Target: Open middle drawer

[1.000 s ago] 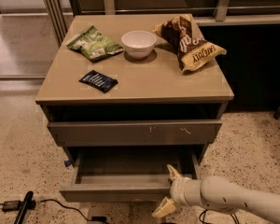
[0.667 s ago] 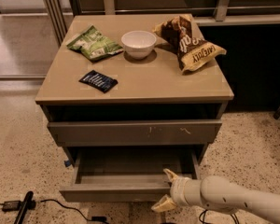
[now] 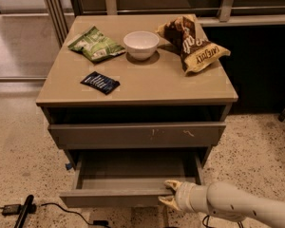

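Observation:
The middle drawer is pulled out below the larger front with pale scratches. Its plain grey-brown front faces me and its empty inside shows. My gripper comes in from the lower right on a pale arm and sits at the right end of the drawer's front. One finger lies over the front's top edge. The other finger lies against its outer face, so the front panel is held between them. The smallest front is out of view.
On the cabinet top lie a green snack bag, a white bowl, a brown chip bag and a dark blue packet. A cable and black plug lie on the speckled floor at lower left.
The two fingers have drawn closer together around the drawer's front. The arm has shifted slightly left and down. The drawer stands about as far out as before.

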{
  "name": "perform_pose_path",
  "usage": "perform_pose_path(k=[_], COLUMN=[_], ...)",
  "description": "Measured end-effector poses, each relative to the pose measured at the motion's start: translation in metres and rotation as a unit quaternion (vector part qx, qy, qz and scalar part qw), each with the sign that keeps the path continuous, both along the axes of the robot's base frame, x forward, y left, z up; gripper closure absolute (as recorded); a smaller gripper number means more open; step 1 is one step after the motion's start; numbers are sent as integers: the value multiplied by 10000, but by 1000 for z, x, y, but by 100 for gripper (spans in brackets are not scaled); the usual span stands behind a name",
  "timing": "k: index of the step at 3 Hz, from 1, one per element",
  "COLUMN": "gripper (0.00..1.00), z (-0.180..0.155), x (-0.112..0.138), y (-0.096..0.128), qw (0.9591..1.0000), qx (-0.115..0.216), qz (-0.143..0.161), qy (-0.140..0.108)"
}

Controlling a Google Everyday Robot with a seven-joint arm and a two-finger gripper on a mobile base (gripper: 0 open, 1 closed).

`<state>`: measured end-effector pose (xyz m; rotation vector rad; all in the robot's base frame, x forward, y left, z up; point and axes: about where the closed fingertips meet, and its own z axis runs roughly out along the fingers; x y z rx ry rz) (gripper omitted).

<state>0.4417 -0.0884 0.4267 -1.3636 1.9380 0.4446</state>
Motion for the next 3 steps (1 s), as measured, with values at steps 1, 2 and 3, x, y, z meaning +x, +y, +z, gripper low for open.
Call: perform_pose_path(k=[1,2,3], gripper=[96,100,82], z=[5,6,6], x=[-18,-18,-18], y=[-8,-8,-8], qw=[10000,10000,10000], qx=[7,7,7], qz=[-8,-8,-8], qy=[-16,-16,-16])
